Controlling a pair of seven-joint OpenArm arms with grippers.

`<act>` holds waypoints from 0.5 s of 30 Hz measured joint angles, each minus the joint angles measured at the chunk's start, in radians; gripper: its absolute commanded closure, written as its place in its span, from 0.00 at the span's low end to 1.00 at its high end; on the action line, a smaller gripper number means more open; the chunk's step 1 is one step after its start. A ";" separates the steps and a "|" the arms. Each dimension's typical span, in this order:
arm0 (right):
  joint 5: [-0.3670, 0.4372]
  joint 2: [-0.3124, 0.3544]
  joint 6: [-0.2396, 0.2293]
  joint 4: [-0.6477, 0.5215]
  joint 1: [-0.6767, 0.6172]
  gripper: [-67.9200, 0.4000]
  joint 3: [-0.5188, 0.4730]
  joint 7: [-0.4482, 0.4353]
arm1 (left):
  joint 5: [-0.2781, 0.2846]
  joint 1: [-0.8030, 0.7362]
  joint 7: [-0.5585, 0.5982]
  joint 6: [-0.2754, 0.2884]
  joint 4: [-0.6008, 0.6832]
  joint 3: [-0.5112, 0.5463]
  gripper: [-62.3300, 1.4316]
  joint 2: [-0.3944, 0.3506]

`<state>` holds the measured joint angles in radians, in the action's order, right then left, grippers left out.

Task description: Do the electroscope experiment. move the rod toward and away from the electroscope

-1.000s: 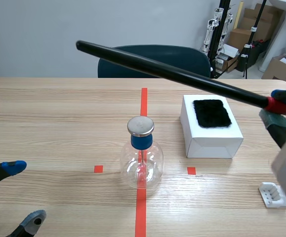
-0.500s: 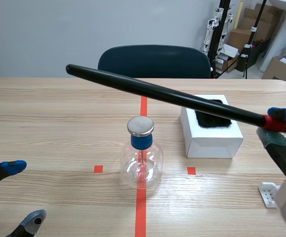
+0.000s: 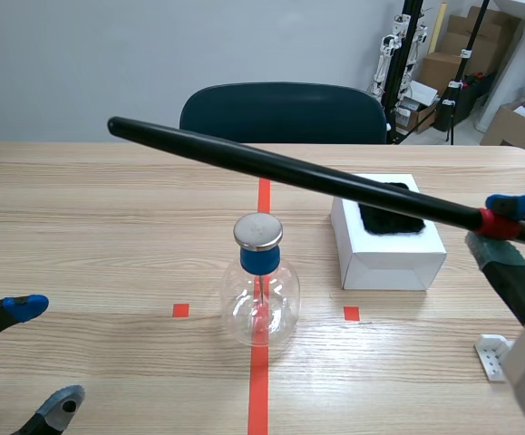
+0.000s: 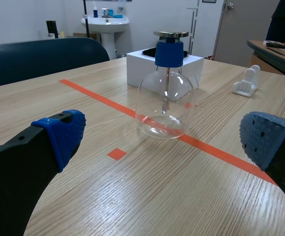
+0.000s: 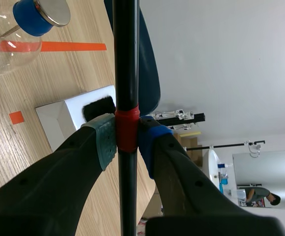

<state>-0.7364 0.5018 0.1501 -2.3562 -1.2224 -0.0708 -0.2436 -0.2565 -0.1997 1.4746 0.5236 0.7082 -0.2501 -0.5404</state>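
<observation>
The electroscope (image 3: 260, 288), a round glass flask with a blue collar and a flat metal cap, stands on the red tape line at the table's middle; it also shows ahead of my left gripper (image 4: 157, 142) as the electroscope (image 4: 165, 93). A long black rod (image 3: 289, 170) with a red band hangs in the air above and behind the flask, slanting up to the left. My right gripper (image 3: 502, 231) is shut on the rod at the band; in its wrist view the rod (image 5: 126, 73) sits pinched in the right gripper (image 5: 127, 137). My left gripper (image 3: 35, 353) rests open at the near left.
A white box (image 3: 387, 233) with a black fur patch on top stands right of the flask. A small white plastic holder (image 3: 493, 355) lies at the near right. A dark chair (image 3: 285, 113) stands behind the table's far edge.
The rod has swung lower and its tip has moved left, coming down closer over the electroscope. The right gripper has dropped slightly with it. The left arm has not moved.
</observation>
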 measured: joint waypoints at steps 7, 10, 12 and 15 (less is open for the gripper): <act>0.000 0.000 0.000 0.000 0.000 0.94 0.000 -0.003 | 0.000 0.000 0.000 0.000 0.000 0.000 0.00 0.000; 0.000 0.000 0.000 0.000 0.000 0.94 0.000 -0.003 | 0.000 0.000 0.000 0.000 0.000 0.000 0.00 0.000; 0.000 0.000 0.000 0.000 0.000 0.94 0.000 -0.003 | 0.000 0.000 0.000 0.000 0.000 0.000 0.00 0.000; 0.000 0.000 0.000 0.000 0.000 0.94 0.000 -0.007 | 0.000 0.000 0.000 0.000 0.000 0.000 0.00 0.000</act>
<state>-0.7364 0.5018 0.1501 -2.3562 -1.2224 -0.0708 -0.2508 -0.2565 -0.1997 1.4746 0.5236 0.7082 -0.2501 -0.5404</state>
